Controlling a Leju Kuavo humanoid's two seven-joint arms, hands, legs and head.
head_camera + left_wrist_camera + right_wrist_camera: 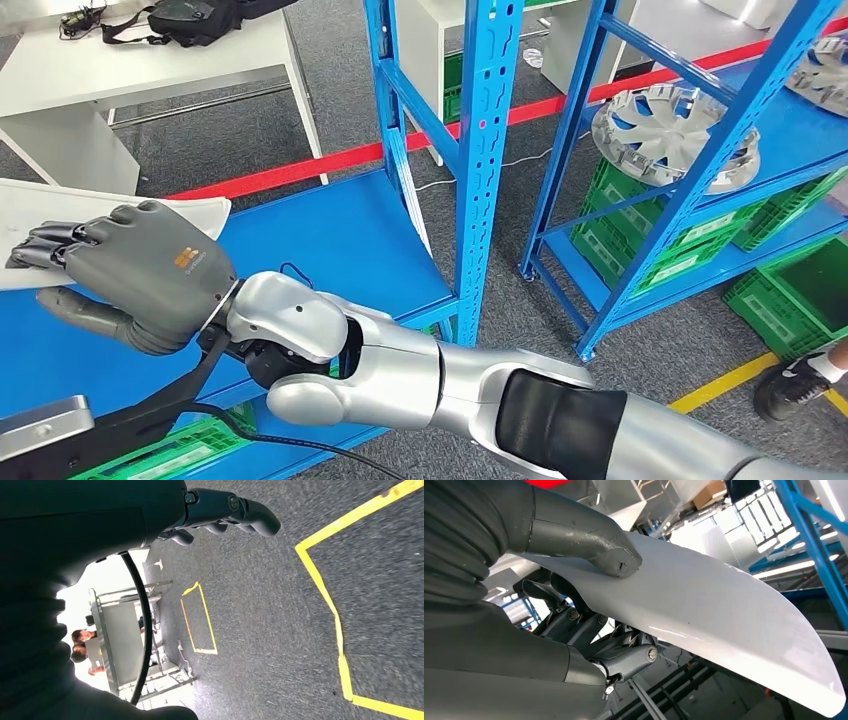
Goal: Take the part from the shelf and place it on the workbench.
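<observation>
Gripping a white part [60, 225] over the blue shelf [340, 240], the right hand [140, 275] has its dark fingers [50, 245] laid across the top of the panel and its thumb [85, 315] tucked under the near edge, so the part is pinched between them. The right wrist view backs that up: the thumb [589, 545] presses on one face of the glossy curved panel [724, 615] and the fingers [574, 625] are curled up behind the other. Can't quite tell whether the part's far end is resting on the shelf or lifted just clear of it.

The left hand [220, 512] hangs down over grey carpet [260, 610] with yellow tape [330, 610] lines; fingers loosely curled, nothing in them as far as I can see.

A silver wheel cover [670, 135] sits on the next rack [700, 180] over, green crates [690, 240] below it. There's a white table [130, 70] with a black bag [195, 18] behind the shelf.
</observation>
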